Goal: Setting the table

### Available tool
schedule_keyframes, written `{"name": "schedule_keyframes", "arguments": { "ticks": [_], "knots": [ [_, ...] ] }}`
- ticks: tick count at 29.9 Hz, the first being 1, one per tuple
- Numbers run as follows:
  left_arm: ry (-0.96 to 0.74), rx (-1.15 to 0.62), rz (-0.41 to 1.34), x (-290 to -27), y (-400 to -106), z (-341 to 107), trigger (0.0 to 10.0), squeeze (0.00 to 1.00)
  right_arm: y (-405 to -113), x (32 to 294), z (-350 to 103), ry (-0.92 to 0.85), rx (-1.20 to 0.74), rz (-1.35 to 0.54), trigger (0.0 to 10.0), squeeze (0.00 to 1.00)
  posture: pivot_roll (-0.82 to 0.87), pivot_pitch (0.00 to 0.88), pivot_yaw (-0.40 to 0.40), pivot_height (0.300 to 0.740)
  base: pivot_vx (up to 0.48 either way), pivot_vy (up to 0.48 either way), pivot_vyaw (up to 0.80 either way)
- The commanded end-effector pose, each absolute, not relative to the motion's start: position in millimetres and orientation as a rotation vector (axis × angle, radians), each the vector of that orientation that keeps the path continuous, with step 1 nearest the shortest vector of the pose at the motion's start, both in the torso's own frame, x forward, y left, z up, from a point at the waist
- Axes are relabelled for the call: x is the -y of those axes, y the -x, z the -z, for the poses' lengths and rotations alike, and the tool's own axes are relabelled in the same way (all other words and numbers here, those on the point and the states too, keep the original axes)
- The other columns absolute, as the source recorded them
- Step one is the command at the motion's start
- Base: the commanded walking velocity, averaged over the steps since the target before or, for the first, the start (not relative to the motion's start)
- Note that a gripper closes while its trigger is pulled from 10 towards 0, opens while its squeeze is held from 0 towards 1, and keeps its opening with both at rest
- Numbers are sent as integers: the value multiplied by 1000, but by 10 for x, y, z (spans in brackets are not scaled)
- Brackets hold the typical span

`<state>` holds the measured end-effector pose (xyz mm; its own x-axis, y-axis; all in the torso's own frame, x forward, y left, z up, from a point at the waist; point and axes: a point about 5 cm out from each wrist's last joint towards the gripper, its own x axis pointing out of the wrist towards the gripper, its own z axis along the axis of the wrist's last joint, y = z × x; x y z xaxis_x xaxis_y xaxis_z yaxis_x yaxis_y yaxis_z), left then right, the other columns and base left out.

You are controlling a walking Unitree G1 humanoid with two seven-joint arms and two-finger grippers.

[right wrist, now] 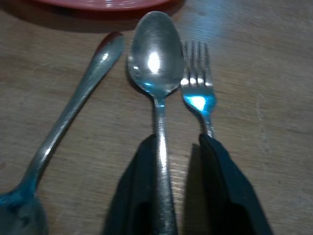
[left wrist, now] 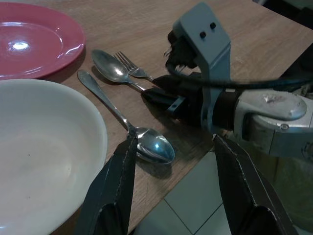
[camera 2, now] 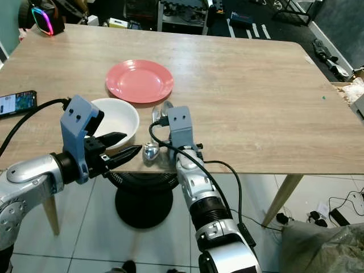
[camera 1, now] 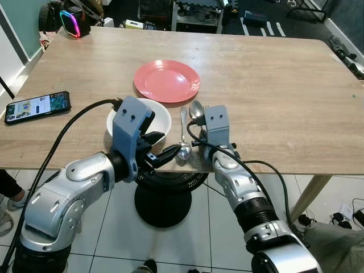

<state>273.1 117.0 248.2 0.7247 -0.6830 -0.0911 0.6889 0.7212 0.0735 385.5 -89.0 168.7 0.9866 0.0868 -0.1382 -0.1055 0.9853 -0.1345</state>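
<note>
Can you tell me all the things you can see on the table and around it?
Plate: 1, pink, middle of table.
Bowl: 1, white, near table edge.
Spoons: 2, silver, right of bowl.
Fork: 1, silver, beside a spoon.
Phone: 1, black, screen lit, table's left side.
Speaker: 1, black, glowing ring, far left corner.
Table: 1, light wood.
Fan: 1, black, floor under table.
Left gripper: open, by bowl.
Right gripper: open, over spoon handle and fork.

Pink plate (camera 1: 166, 80) mid-desk (camera 1: 273, 85), white bowl (camera 1: 161, 118) near front edge, two spoons (camera 1: 183, 136) beside it, left end effector (camera 1: 161, 147) spread at bowl, phone (camera 1: 37, 106) at left edge.
</note>
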Motion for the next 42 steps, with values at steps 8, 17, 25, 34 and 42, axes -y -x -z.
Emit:
{"name": "schedule_keyframes", "arguments": {
  "ticks": [8,17,25,34,42],
  "knots": [
    [-99,-84,763,-1180,-2696,-2425,10000,0,-3740,1066,-1147,115,-410,-123,8745,0,84,219,2,740,0,0,0],
    [-98,-90,751,-1194,-2705,-2407,10000,0,-3711,1068,-1109,156,-392,-148,0,0,84,213,3,740,0,0,0],
    [-98,-96,744,-1201,-2716,-2390,10000,0,-3690,1035,-1115,87,-386,-168,0,0,85,207,7,740,0,0,0],
    [-88,-2,541,-1353,-2868,-2502,10000,0,-3697,1053,-2050,-362,110,-173,2667,0,92,192,12,740,0,0,0],
    [-95,75,416,-1438,-2911,-2605,10000,0,-3421,1322,-2326,-244,328,-51,10000,0,72,169,32,740,0,0,0]
  ]
}}
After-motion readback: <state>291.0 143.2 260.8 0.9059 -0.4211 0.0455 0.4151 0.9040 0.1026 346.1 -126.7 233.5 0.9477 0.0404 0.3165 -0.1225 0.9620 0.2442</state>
